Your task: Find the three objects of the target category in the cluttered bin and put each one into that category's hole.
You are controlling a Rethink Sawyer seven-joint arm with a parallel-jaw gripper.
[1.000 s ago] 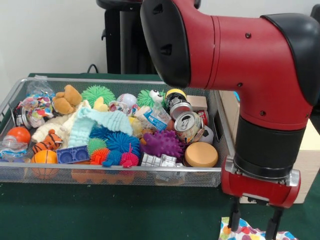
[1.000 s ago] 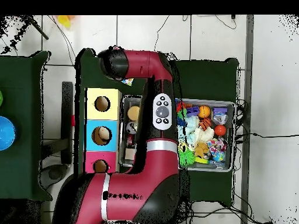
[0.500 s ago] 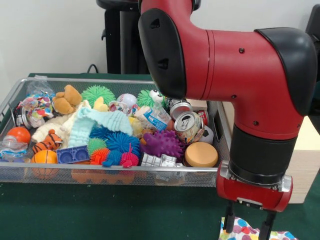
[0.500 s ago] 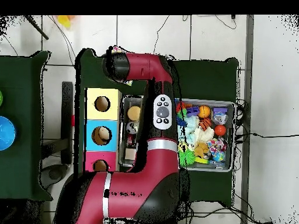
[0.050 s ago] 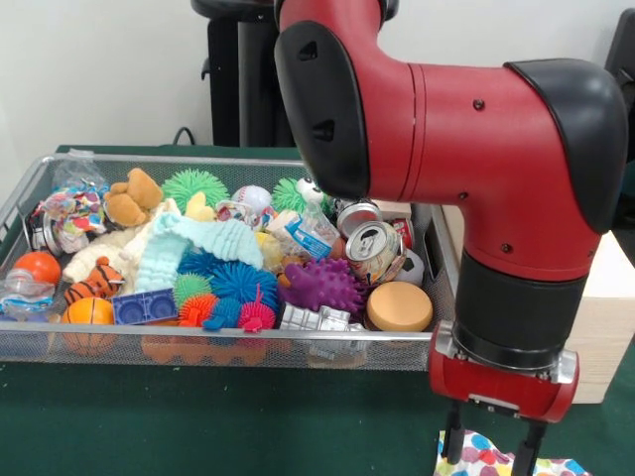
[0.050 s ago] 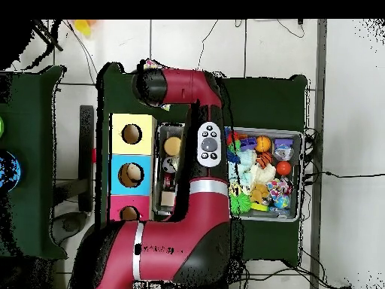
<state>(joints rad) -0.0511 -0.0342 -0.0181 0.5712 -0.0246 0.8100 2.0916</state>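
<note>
Tool (image 5: 486,456) is hanging at the worktop's (image 5: 198,421) near edge, fingers spread, straddling a colourful packet (image 5: 486,462). Mesh bin (image 5: 228,347) is sitting alongside, crowded with toys.

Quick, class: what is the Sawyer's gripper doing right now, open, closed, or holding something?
Gripper: open, jaws apart and holding nothing, low over the colourful patterned bag on the table in front of the bin.

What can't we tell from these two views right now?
- End effector tips: front view, cut off by the bottom edge.
- Colourful wrapper below it: front view, mostly cut off; contact unclear.
- Middle of the mesh bin: overhead view, covered by the red arm.
- Contents of the three holes, e.g. the blue box: overhead view, too small.
</note>
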